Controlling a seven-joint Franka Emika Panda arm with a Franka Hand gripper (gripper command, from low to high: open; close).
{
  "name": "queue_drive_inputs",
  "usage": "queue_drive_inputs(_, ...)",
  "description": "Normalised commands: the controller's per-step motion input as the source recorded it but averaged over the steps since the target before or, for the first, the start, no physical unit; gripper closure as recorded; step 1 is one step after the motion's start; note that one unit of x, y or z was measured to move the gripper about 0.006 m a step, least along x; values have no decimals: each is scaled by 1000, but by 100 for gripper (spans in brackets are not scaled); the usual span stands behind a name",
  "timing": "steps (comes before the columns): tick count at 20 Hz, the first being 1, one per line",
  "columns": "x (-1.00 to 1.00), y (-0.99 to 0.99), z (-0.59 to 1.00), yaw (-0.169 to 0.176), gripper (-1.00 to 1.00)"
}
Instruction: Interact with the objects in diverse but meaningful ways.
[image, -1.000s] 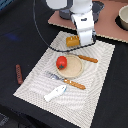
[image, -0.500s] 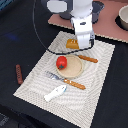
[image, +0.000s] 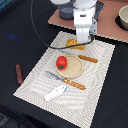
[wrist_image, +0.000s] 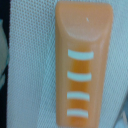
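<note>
The yellow-orange ridged bread block lies on the white placemat near its far edge. It fills the wrist view, with white stripes across its top. My gripper hangs right over the block, very close to it. The fingers do not show clearly, so I cannot tell whether they are open, but they are not gripping it. The red tomato sits on a round tan plate. The white fish lies on the mat's near part. The dark-brown sausage lies on the black table at the exterior view's left.
An orange-handled fork lies at the plate's near side and an orange-handled knife at its far side. A brown board at the back carries a grey pot and a cream bowl. A black cable arcs above the mat.
The gripper has risen slightly over the bread block. The other objects have not moved.
</note>
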Motion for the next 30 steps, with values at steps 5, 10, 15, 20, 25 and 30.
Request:
queue_drive_inputs(5, 0, -530, 666, -75, -100)
queue_drive_inputs(10, -2, -658, 337, -95, -100)
queue_drive_inputs(15, -27, -627, -53, -121, -100)
queue_drive_inputs(20, -102, -500, -216, -174, -100)
queue_drive_inputs(25, -11, -333, -226, -230, -100)
queue_drive_inputs(30, 17, -344, -162, -154, -100)
